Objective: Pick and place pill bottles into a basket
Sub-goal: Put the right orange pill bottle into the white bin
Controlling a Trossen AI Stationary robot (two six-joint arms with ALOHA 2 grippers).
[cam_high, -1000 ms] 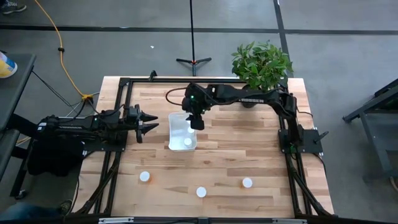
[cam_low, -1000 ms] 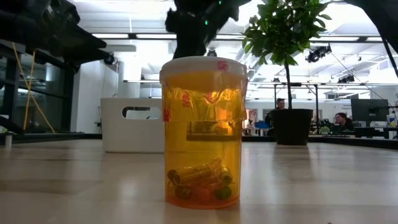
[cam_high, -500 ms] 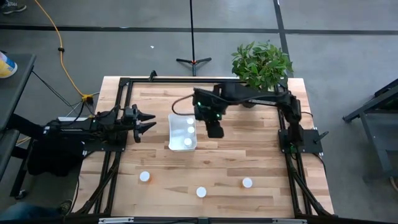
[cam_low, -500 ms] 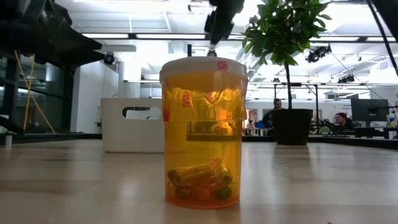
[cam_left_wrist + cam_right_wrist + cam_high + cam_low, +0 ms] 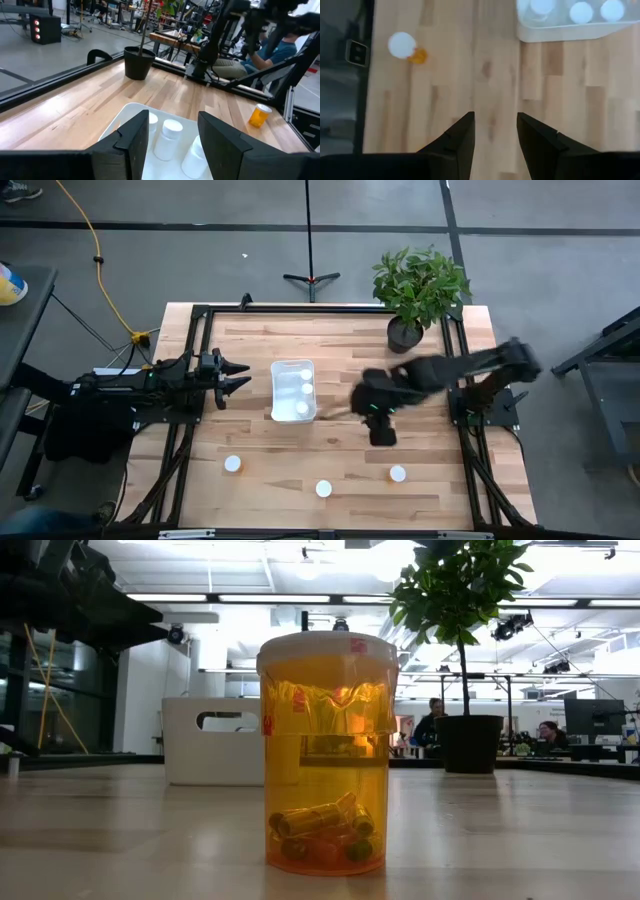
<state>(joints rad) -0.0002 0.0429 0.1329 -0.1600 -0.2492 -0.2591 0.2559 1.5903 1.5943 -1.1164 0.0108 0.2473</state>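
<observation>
Three pill bottles [image 5: 302,393] sit in our basket [image 5: 276,393]; three more [image 5: 323,489] stand along the table's [image 5: 430,490] near edge. Our right gripper [image 5: 381,436] hangs open and empty between basket and nearest bottle. Our left gripper [image 5: 244,376] waits open beside the basket.

The desk [image 5: 340,450] is a light wood-plank surface bordered by a black frame. A potted plant [image 5: 420,285] stands at its far right corner. The floor [image 5: 200,250] is grey concrete crossed by a dark seam; a yellow cable [image 5: 98,255] and a black stand [image 5: 311,277] rest on it. Ceiling strip lights [image 5: 250,597] illuminate an open workspace; seated people [image 5: 548,733] work at far desks.
</observation>
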